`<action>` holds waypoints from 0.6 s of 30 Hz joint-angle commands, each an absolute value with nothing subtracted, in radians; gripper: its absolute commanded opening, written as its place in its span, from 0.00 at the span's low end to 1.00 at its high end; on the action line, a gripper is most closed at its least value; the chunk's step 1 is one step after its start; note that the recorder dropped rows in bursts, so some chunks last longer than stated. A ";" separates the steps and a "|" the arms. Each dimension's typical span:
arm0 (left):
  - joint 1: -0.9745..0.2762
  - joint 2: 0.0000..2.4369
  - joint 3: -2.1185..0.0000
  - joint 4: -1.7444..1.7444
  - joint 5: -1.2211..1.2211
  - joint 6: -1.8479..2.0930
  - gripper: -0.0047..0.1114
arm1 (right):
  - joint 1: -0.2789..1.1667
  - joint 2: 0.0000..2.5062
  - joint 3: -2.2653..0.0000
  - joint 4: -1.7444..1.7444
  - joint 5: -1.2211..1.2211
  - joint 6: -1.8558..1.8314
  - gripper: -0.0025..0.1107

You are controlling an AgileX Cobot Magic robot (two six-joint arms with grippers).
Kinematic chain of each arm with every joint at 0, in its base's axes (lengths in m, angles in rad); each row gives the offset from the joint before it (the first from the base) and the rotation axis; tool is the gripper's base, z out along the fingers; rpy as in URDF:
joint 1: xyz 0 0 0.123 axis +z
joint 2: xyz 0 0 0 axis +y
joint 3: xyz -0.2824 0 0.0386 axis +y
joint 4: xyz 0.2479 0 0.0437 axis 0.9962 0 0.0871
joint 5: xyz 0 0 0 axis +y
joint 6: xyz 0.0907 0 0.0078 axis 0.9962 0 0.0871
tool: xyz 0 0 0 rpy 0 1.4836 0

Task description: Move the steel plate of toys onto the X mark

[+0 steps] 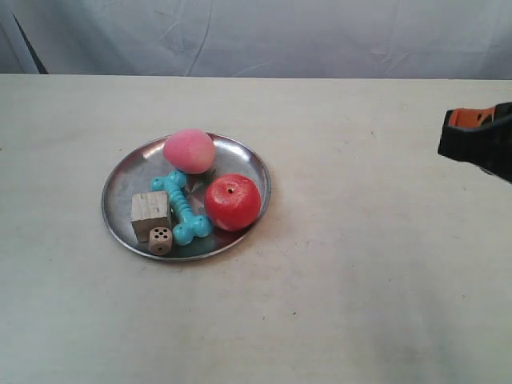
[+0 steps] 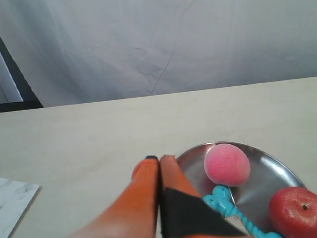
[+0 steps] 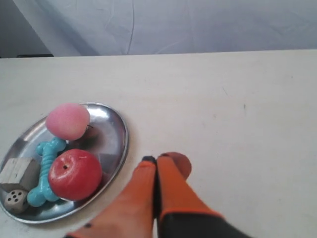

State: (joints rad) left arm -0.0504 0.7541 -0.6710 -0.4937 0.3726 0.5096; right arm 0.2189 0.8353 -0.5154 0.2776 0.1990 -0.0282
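Left claw (image 2: pixel 158 158): fingers pressed flat together, nothing between them. Tips are high above the table (image 2: pixel 74 144), not close to the plate (image 2: pixel 277 173).

Right claw (image 3: pixel 156 159): also closed tight and empty, high above the table, far from the plate on the apple (image 3: pixel 75 174) side.

In the exterior view the plate lies flat, toward 9 o'clock of the table's middle. On it: peach at 12, apple at 4, bone (image 1: pixel 182 206) through the centre, cube (image 1: pixel 150 213) at 8, die (image 1: pixel 160 239) at 7, just beside the cube.

The arm at the exterior view's right (image 1: pixel 480 138) enters at 3 o'clock, well apart from the plate.
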 commanded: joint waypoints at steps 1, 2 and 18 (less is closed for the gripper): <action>-0.053 0.726 -0.661 -0.494 0.364 0.512 0.04 | 0.221 0.807 -0.504 0.289 0.240 -0.030 0.01; -0.053 0.726 -0.661 -0.494 0.362 0.512 0.04 | 0.221 0.807 -0.504 0.289 0.240 -0.030 0.01; -0.063 0.500 -0.464 -0.312 0.283 0.308 0.04 | 0.221 0.807 -0.504 0.289 0.236 -0.027 0.01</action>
State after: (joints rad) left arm -0.0637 0.5881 -0.5415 -0.3782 0.2976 0.4352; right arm 0.2189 0.8155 -0.5080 0.2878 0.2434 -0.0282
